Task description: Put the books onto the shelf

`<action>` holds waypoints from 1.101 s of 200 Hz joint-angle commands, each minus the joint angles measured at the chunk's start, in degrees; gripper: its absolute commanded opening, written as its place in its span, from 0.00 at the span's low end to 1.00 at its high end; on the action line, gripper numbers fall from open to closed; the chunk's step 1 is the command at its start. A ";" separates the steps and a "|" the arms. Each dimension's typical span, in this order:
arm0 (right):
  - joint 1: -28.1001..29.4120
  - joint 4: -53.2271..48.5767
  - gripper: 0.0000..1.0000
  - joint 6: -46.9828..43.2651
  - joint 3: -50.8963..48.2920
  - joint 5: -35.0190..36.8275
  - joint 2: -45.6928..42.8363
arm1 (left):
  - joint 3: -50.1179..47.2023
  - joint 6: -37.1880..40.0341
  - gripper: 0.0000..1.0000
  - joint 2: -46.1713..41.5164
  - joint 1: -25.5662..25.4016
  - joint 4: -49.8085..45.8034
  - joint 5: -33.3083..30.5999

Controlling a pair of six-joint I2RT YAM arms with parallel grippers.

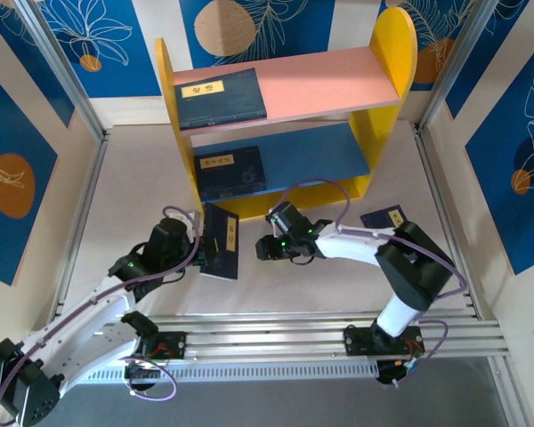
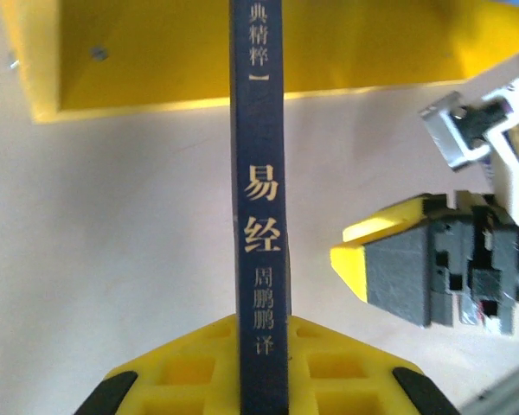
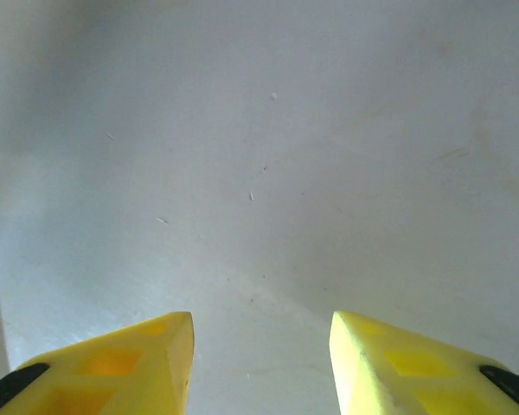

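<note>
My left gripper (image 1: 203, 246) is shut on a dark navy book (image 1: 222, 240), held on edge just above the table in front of the shelf (image 1: 387, 67). In the left wrist view its spine (image 2: 259, 199) with gold characters runs up between my yellow fingers (image 2: 182, 367). One book (image 1: 218, 96) lies on the pink upper board, another (image 1: 230, 172) on the blue lower board. A further book (image 1: 383, 219) lies on the table at the right, partly behind the right arm. My right gripper (image 1: 262, 248) hovers open beside the held book, nothing between its fingertips (image 3: 261, 333).
The shelf's yellow side panel (image 2: 156, 60) is close ahead of the held book. My right gripper's finger (image 2: 398, 268) is just to the right of the spine. Aluminium rails (image 1: 320, 325) run along the near edge; frame posts (image 1: 71, 89) stand at the back corners.
</note>
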 commanded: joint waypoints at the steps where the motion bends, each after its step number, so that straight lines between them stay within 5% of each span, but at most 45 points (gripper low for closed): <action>1: -0.99 -4.21 0.46 -3.07 -0.02 0.59 -7.03 | 4.73 4.64 0.00 -3.17 -0.01 0.89 5.48; 88: -13.08 -14.13 0.57 -10.44 11.70 -7.42 -29.40 | 39.24 14.25 0.00 6.31 -0.25 -5.46 8.07; 146: -19.73 -16.94 0.59 -11.74 26.69 -16.07 -27.25 | 57.84 16.63 0.00 16.75 -0.18 -1.93 -0.45; 180: -21.50 -11.38 0.59 -6.32 34.29 -23.84 -22.87 | 64.36 16.35 0.00 24.58 -0.13 6.43 -7.90; 220: -21.27 -4.59 0.59 0.48 41.78 -27.58 -17.57 | 73.95 16.76 0.00 33.51 -0.11 14.54 -8.86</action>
